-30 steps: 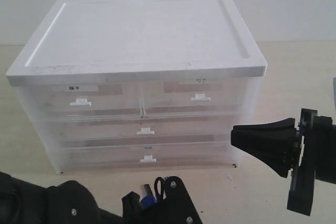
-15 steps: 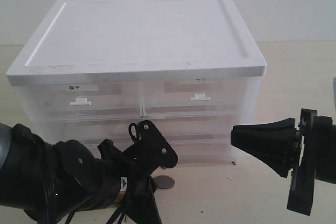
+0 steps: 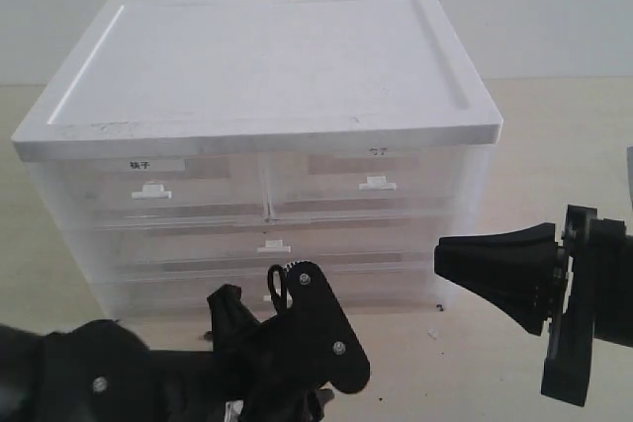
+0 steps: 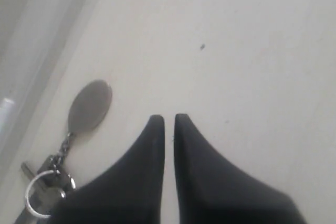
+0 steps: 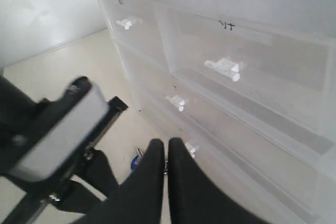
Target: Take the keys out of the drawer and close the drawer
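The keys lie on the tabletop close beside my left gripper, their oval grey tag stretched out from the ring. That gripper is shut with nothing between its fingers. In the right wrist view the blue tag peeks out just past my right gripper, which is shut and empty. In the exterior view the right gripper hovers at the cabinet's right front corner. My left arm hides the keys there. The drawer cabinet shows all drawers flush.
The translucent white cabinet has small white handles on each drawer front; the bottom handle sits just beyond my right fingertips. My left arm's black links fill the table in front of the cabinet. Bare beige tabletop lies beyond the left gripper.
My left arm rose in front of the cabinet's lower drawers, then dropped back low and further right. The keys stay on the table. The right arm has not moved.
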Robot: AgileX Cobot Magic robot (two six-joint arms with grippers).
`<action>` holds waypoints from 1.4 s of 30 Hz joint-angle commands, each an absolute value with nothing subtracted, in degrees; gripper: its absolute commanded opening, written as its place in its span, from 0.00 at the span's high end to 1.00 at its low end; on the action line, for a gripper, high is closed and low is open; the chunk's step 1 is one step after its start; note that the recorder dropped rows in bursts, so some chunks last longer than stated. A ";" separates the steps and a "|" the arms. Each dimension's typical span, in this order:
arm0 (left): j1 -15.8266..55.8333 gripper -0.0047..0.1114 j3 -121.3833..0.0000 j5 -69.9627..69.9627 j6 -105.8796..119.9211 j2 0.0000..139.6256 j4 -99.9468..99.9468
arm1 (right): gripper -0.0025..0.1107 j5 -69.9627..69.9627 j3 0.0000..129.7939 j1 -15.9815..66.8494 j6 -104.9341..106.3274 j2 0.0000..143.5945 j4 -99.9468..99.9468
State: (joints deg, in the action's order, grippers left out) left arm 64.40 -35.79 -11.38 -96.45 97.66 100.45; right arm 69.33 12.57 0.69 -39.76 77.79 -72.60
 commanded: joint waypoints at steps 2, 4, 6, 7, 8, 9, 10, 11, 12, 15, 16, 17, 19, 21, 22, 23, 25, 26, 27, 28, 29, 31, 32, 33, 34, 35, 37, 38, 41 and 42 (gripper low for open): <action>71.49 0.92 -31.46 -19.83 -99.65 84.60 99.95 | 0.98 69.96 12.61 0.53 -39.46 77.22 -68.94; 72.66 0.92 -29.77 -21.15 -99.76 79.66 99.95 | 0.98 69.96 12.61 0.53 -38.35 77.22 -67.37; 73.22 0.92 -27.69 -21.15 -99.90 74.13 99.95 | 0.98 69.96 12.61 0.53 -37.96 76.52 -65.75; 73.22 0.92 -26.62 -21.01 -100.34 71.36 99.95 | 0.98 69.96 12.61 0.53 -37.96 75.67 -64.46; 73.22 0.92 -25.48 -21.13 -100.75 68.63 99.95 | 0.98 69.96 12.61 0.53 -37.96 74.22 -63.28; 73.22 0.92 -24.29 -21.40 -100.86 65.89 99.95 | 0.98 69.96 12.61 0.53 -37.96 72.21 -62.32; 73.22 0.92 -23.33 -22.21 -100.86 63.70 99.95 | 0.98 68.69 12.61 0.53 -38.57 69.79 -61.54; 73.22 0.92 -22.15 -23.15 -100.96 60.93 99.95 | 0.98 67.39 12.61 0.53 -39.10 66.78 -60.61; 73.22 0.92 -21.04 -24.46 -101.47 58.18 99.95 | 0.98 65.91 12.61 0.53 -39.80 64.18 -59.74; 73.22 0.92 -18.39 -27.93 -102.85 50.67 99.95 | 0.98 57.39 12.61 0.53 -42.99 53.35 -57.07; 73.22 0.92 -17.64 -28.63 -102.85 48.11 99.95 | 0.98 52.95 12.61 0.53 -44.25 49.07 -56.19; 73.22 0.92 -17.02 -29.44 -102.85 45.66 99.95 | 0.98 48.22 12.61 0.53 -45.72 44.62 -55.64; 73.22 0.92 -16.14 -30.35 -102.85 41.25 99.95 | 0.98 38.80 12.61 0.53 -48.65 36.55 -55.42; 73.22 0.92 -15.33 -30.75 -102.63 36.67 99.95 | 0.98 31.36 12.61 0.53 -53.76 27.86 -55.42; 73.22 0.92 -15.08 -30.75 -102.63 34.55 99.95 | 0.98 27.41 12.61 0.53 -56.87 23.80 -55.42; 73.22 0.92 -14.80 -30.75 -102.63 32.46 99.95 | 0.98 25.40 12.61 0.53 -59.41 19.86 -55.84; 73.22 0.92 -14.32 -30.63 -102.63 28.81 99.95 | 0.98 22.30 12.61 0.53 -61.60 12.51 -56.98; 73.22 0.92 -14.04 -30.37 -102.63 27.23 99.95 | 0.98 21.52 12.61 0.53 -62.47 9.79 -57.54; 73.22 0.92 -13.75 -29.85 -102.63 25.28 99.95 | 0.98 20.69 12.61 0.53 -63.49 7.27 -58.00; 73.22 0.92 -13.46 -29.32 -102.63 23.45 99.95 | 0.98 20.01 12.61 0.53 -65.49 3.81 -59.26; 73.22 0.92 -13.23 -28.73 -102.63 21.62 99.95 | 0.98 19.74 12.61 0.53 -66.38 1.72 -60.10; 73.22 0.92 -12.63 -27.00 -102.63 18.13 99.95 | 0.98 18.94 12.61 0.53 -69.54 0.00 -62.34; 73.22 0.92 -12.35 -26.77 -102.63 16.60 99.95 | 0.98 19.22 12.73 0.53 -70.51 0.00 -62.87; 73.22 0.92 -12.23 -25.54 -102.63 15.15 99.95 | 0.98 18.92 12.73 0.66 -70.69 0.00 -63.02; 73.22 0.92 -11.99 -24.91 -102.63 13.66 99.95 | 0.98 19.07 12.48 0.66 -71.74 0.00 -64.11; 73.22 0.92 -11.88 -23.58 -102.63 12.44 99.95 | 0.98 18.58 12.48 0.66 -73.15 0.00 -65.75; 73.22 0.92 -11.70 -21.84 -102.63 9.59 99.95 | 0.98 18.19 12.48 0.66 -76.18 0.00 -68.68; 73.22 0.92 -11.61 -21.07 -102.63 8.26 99.95 | 0.98 18.19 12.48 0.66 -76.93 0.00 -69.56; 73.22 0.92 -11.61 -20.14 -102.63 4.76 99.95 | 0.98 18.19 12.48 0.66 -78.73 0.00 -71.45; 73.22 0.92 -11.61 -19.88 -102.55 3.61 99.95 | 0.98 18.19 12.48 0.66 -78.85 0.00 -71.44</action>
